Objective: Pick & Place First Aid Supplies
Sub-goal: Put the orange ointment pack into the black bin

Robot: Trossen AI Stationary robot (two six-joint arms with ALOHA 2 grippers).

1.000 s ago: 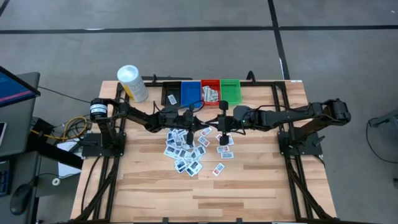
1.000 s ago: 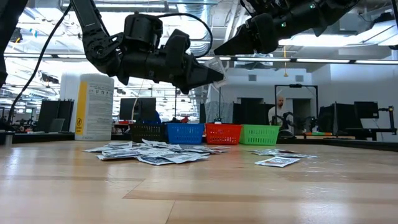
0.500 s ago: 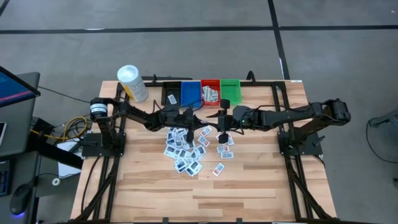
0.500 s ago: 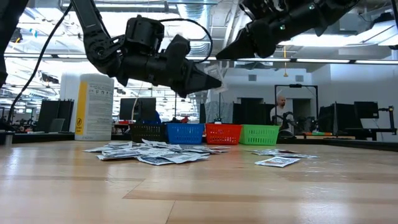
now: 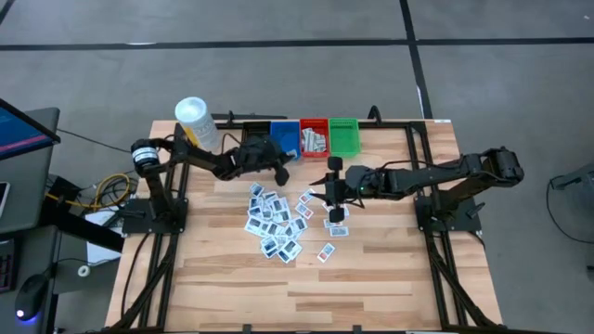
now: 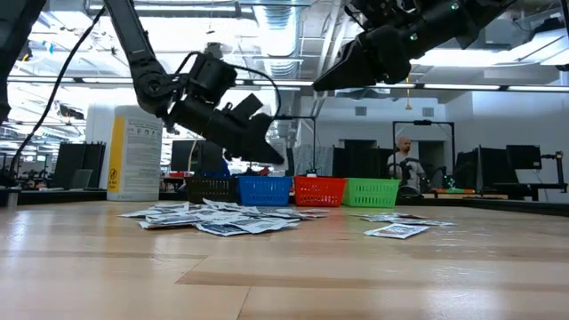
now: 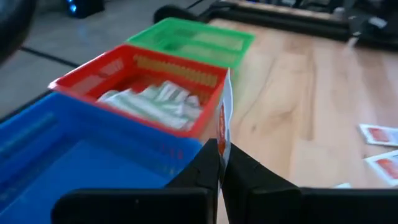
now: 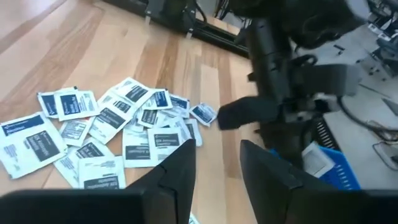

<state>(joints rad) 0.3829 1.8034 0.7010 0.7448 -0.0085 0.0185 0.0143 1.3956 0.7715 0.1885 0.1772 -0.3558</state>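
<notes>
Looking down from the high view: the first aid supplies (image 5: 278, 221) lie scattered flat mid-table, the heap's long axis running from the bins toward the near edge, a few strays (image 5: 335, 223) off to the right. Left gripper (image 5: 281, 173) sits past the heap, close to the blue bin (image 5: 285, 137); whether it holds anything cannot be told here. Right gripper (image 5: 333, 191) hovers by the strays, fingers apart, nothing in them. Bare wood all along the nearest third of the table (image 5: 371, 278).

Low view: left gripper (image 6: 267, 151) hangs above the black bin (image 6: 211, 188) and the blue bin (image 6: 265, 189); right gripper (image 6: 327, 78) is higher, well clear of the packets.

Left wrist view: jaws clamped on a thin packet (image 7: 222, 124), white with a red mark, standing on edge, long axis pointing away from the fingers toward the red bin (image 7: 140, 81), which holds pale strips. Green bin (image 7: 193, 40) beyond it.

Right wrist view: fingers (image 8: 177, 171) parted and empty over the heap (image 8: 112, 134).
</notes>
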